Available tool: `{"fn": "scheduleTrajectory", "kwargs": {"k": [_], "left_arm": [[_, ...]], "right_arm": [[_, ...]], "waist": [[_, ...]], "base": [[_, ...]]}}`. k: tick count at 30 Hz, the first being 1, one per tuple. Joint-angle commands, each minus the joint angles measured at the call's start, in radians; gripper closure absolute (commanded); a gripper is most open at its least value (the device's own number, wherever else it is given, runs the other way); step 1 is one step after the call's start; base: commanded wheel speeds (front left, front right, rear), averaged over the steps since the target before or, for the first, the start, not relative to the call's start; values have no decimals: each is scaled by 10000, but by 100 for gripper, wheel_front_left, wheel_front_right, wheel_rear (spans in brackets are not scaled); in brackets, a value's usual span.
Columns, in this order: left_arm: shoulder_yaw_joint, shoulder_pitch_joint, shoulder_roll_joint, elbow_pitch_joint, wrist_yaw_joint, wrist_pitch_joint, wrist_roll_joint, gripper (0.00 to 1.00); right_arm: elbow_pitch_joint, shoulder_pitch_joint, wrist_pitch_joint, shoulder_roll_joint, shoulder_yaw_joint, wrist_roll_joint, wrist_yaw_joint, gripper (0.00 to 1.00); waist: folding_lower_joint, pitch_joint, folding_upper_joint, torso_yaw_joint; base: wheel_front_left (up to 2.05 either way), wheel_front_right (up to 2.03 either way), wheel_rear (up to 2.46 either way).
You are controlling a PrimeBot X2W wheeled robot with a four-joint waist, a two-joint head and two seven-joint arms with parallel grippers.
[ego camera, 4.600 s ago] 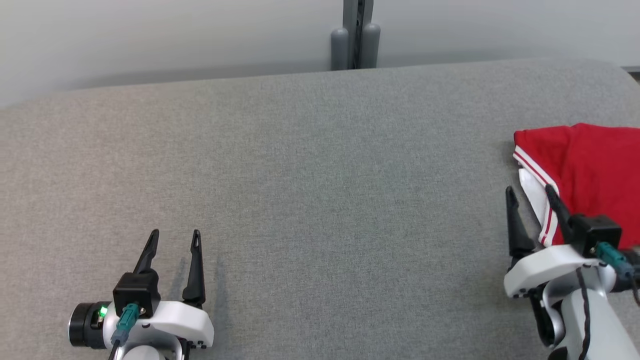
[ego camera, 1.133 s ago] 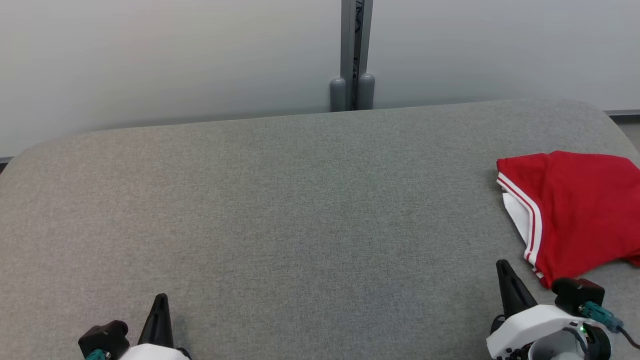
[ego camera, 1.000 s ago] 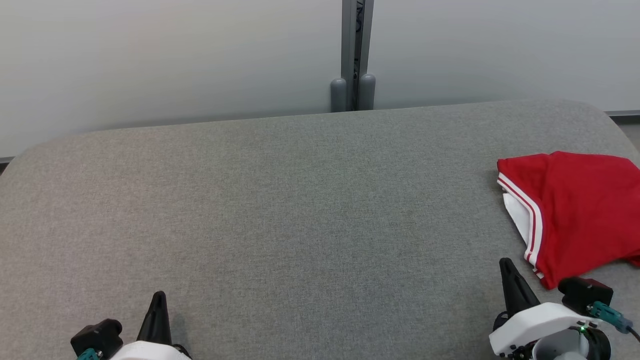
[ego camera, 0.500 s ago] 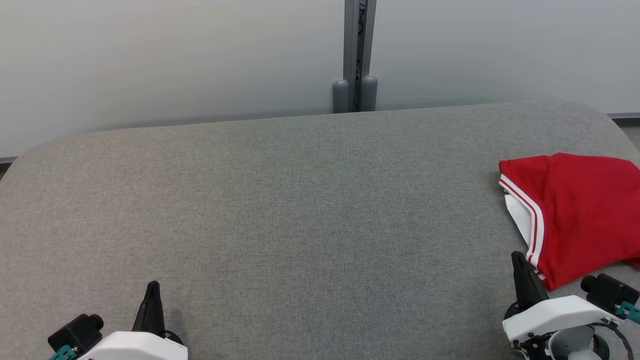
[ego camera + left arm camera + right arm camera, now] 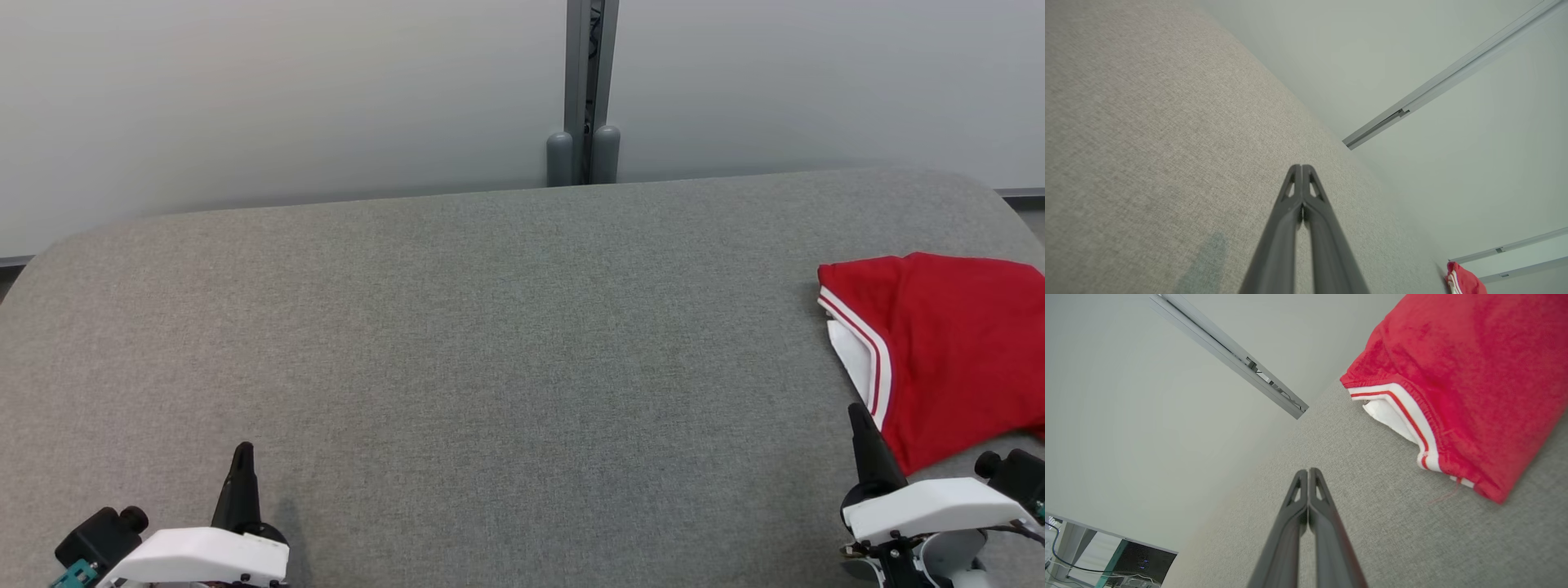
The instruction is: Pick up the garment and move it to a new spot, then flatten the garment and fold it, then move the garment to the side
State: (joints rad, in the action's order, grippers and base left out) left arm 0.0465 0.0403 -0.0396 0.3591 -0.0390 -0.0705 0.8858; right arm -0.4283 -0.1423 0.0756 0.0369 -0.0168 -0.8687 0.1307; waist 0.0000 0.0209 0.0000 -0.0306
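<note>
Two grippers sit low over the near edge of the grey cloth-covered table (image 5: 490,327), each with its dark fingers pressed together and nothing between them. Left gripper (image 5: 242,454): near-left part of the table, fingers pointing toward the far edge. Right gripper (image 5: 856,412): near-right part of the table, its tip close to the near-left corner of the garment (image 5: 951,351) but apart from the cloth in the right wrist view. The garment, red and folded, lies flat at the table's right side, between its rounded far-right corner and its near edge; the picture border cuts off its right part, so its long axis cannot be told. Its white band with a red stripe faces the table's middle and runs from far to near, slanting rightward. A broad open stretch of grey cloth spans the table's middle and left, out to its rounded far-left corner. A grey post (image 5: 589,82) stands against the pale wall (image 5: 245,98) behind the middle of the far edge
</note>
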Motion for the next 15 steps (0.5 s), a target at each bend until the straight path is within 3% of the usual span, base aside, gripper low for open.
{"fn": "scheduleTrajectory", "kwargs": {"k": [1, 15], "left_arm": [[70, 290, -72, -190, -94, 59, 330, 100], [219, 426, -87, -423, -298, 478, 1951, 100]], "right_arm": [[223, -37, -93, 92, -54, -330, 1, 100], [616, 47, -525, 111, -281, -1993, 1, 100]], "waist": [[0, -3, 0, 5], [0, -34, 0, 59]], "base": [[0, 0, 0], [0, 0, 0]]}}
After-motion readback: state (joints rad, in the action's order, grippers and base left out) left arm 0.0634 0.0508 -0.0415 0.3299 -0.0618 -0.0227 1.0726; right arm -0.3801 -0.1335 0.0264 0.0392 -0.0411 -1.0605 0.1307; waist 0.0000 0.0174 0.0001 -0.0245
